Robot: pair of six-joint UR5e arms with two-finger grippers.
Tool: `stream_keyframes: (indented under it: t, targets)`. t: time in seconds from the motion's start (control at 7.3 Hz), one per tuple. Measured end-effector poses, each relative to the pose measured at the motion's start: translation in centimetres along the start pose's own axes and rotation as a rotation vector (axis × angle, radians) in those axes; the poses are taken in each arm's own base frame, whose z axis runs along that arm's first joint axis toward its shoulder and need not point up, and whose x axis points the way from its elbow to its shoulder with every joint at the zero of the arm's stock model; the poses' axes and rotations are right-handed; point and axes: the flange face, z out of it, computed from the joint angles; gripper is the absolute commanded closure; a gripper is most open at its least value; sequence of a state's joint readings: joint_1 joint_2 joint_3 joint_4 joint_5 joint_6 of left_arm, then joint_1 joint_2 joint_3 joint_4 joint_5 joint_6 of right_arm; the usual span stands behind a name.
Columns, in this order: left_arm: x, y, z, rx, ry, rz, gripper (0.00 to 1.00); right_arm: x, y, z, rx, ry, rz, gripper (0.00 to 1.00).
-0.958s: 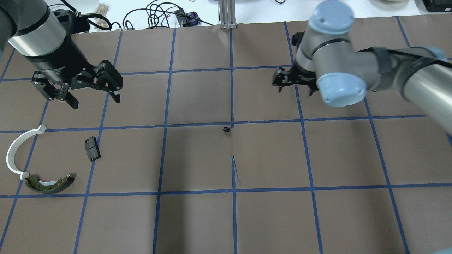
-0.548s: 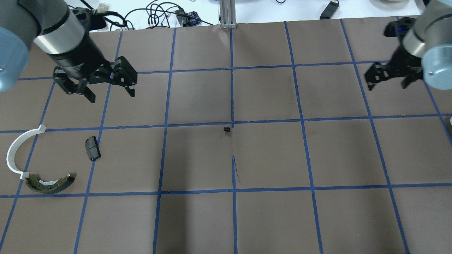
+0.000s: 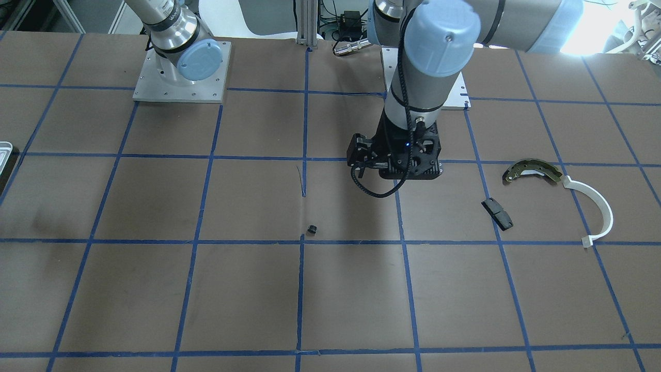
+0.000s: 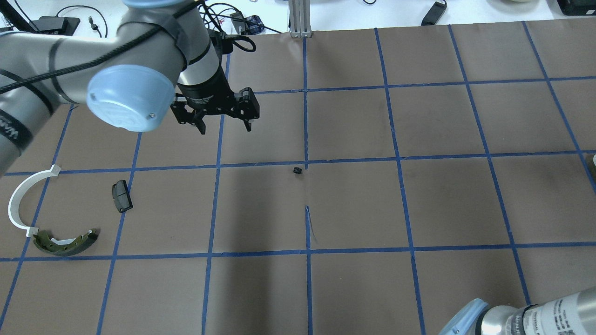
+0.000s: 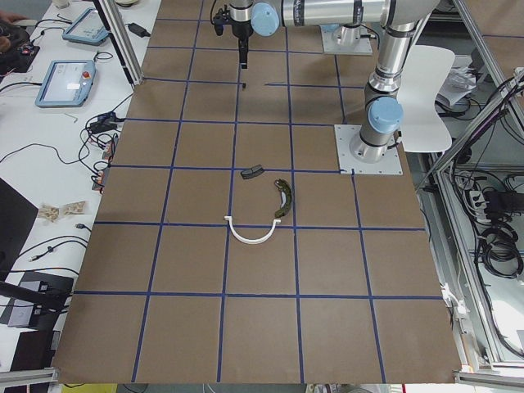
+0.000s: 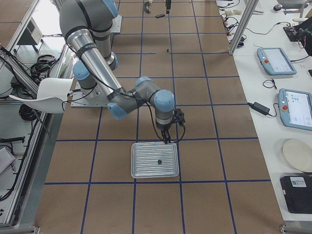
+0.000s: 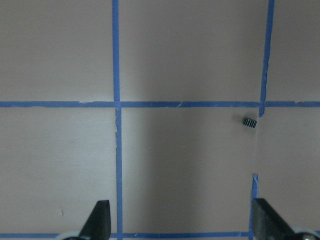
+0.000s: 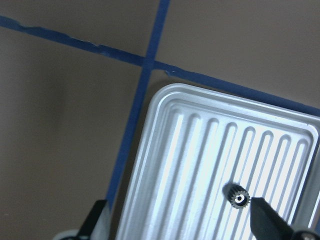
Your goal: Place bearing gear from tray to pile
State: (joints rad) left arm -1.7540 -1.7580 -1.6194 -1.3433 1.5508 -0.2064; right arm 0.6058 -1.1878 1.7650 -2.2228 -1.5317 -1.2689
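One small black bearing gear [image 8: 239, 196] lies in the ribbed silvery tray [image 8: 170, 92], also shown in the exterior right view [image 6: 159, 161]. My right gripper [image 8: 180, 225] hovers open over the tray, one fingertip [image 8: 265, 217] beside the gear. A second small gear [image 4: 298, 170] lies on the brown paper at the table's middle [image 7: 249, 122]. My left gripper [image 4: 225, 129] is open and empty, above and left of it. The pile sits far left: olive brake shoe [image 4: 65, 242], white arc [image 4: 21, 200], black block [image 4: 122, 196].
Blue tape lines grid the brown paper. A slit in the paper [image 4: 309, 223] lies below the middle gear. Cables and devices [image 4: 219, 21] and an aluminium post [image 4: 300, 18] line the far edge. A sliver of the tray [image 3: 4, 150] shows at the front view's left edge.
My left arm has swung right, from the far left toward the table's middle. My right arm has swung right, its gripper leaving the overhead view. The middle gear and pile have not moved.
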Motion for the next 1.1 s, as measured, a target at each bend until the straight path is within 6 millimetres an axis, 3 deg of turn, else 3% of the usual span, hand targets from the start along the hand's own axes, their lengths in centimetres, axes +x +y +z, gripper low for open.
stream_keyframes:
  t: [0.14,0.41,0.68,0.82,1.1]
  targets:
    - [1.9,-0.9,2.5,0.005,0.004,-0.004,0.00,2.0,1.7,3.4,0.028,-0.001,-0.041,0.07]
    - [5.6,-2.3,7.9,0.010,0.009,-0.020,0.00,3.7,3.2,6.4,0.053,-0.003,-0.092,0.17]
    - [9.8,-2.0,12.9,0.001,0.006,-0.030,0.00,5.1,3.3,6.6,0.060,0.017,-0.117,0.56]
    - [10.8,-2.1,15.0,-0.005,0.003,-0.031,0.00,5.5,3.3,6.7,0.060,0.023,-0.122,0.67]
    - [11.2,-2.0,19.5,-0.032,-0.018,-0.025,0.05,5.6,3.4,6.9,0.057,0.022,-0.125,0.73]
